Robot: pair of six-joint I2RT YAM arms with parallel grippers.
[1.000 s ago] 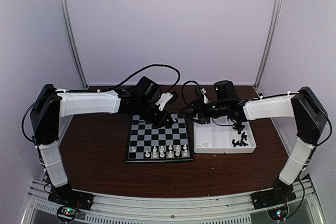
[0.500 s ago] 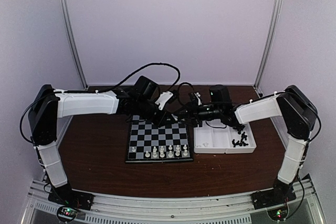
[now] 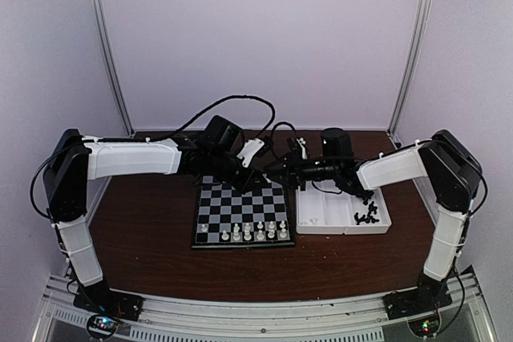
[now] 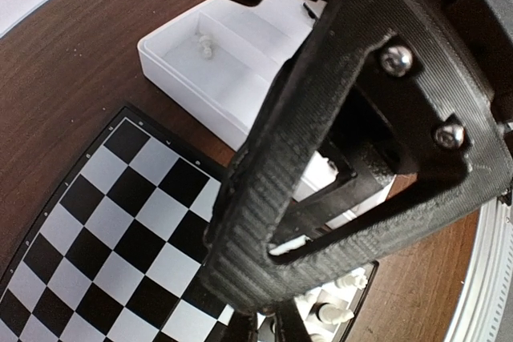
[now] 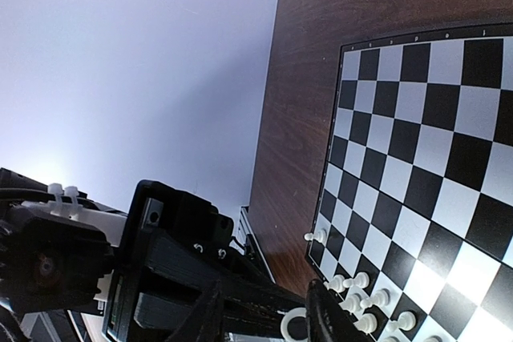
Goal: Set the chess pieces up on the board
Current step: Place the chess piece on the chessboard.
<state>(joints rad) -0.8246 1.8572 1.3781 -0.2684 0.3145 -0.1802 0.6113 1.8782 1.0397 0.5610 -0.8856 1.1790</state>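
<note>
Now: both arms over the far side of the board

Flat on the dark brown wooden counter lies the square black-and-pale-checked chessboard, roughly midway between the two arms. Small white plastic chess pieces stand upright in its two nearest rows, more of them toward the right than the left. Just beside the board's right edge sits a white rectangular two-compartment plastic tray. Small black plastic chess pieces lie clustered in its right compartment, and some white pieces lie in the left one.

The left gripper hangs over the far right part of the board, its dark ribbed fingers drawn together at the tips. Whether anything is pinched there I cannot tell, as the near finger hides the spot.

The right gripper reaches leftward from the tray side to the far right corner of the board, near the left gripper. Its two fingers stand apart with a modest gap. A small white ring-shaped thing shows low in that gap, hard against one finger. It is too cropped to say what it is or whether it is gripped. In the right wrist view the board spreads out beyond the fingers, with the white pieces bunched along one edge.
</note>
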